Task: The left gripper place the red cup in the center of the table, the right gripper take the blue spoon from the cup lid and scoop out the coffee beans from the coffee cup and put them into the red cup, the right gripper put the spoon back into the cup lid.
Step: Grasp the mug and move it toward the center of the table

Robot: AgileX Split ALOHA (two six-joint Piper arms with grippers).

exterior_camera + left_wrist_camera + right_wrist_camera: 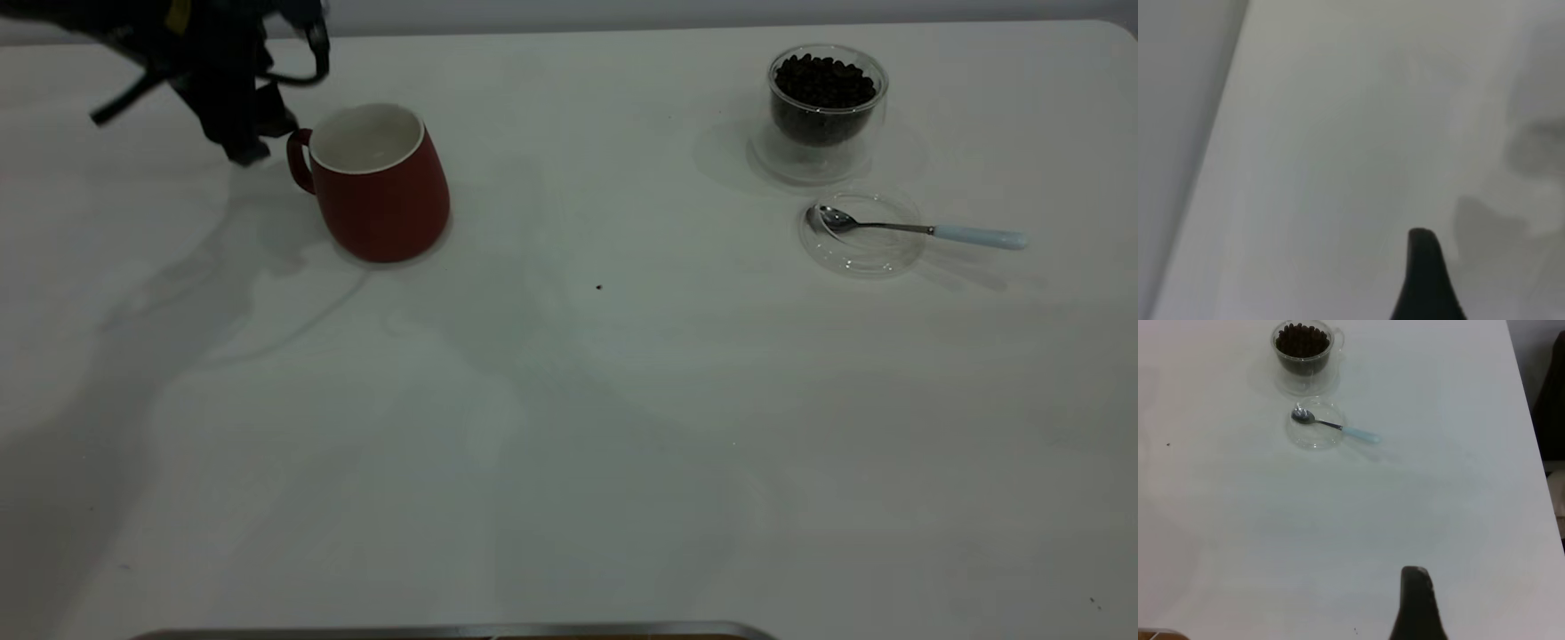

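The red cup [382, 191] stands upright and empty on the table's left part, its handle turned toward my left gripper [253, 142]. That gripper hovers just beside the handle; the cup does not show in the left wrist view. The glass coffee cup [827, 102] full of coffee beans stands at the far right and also shows in the right wrist view [1302, 348]. The blue-handled spoon [925, 231] lies with its bowl in the clear cup lid [862, 258] in front of the coffee cup. My right gripper [1415, 600] is well away from the spoon [1338, 427] and lid [1315, 440].
A single stray bean [598, 287] lies near the middle of the white table [569, 444]. A grey metal edge [444, 633] runs along the near side. The table's right edge [1528, 420] shows in the right wrist view.
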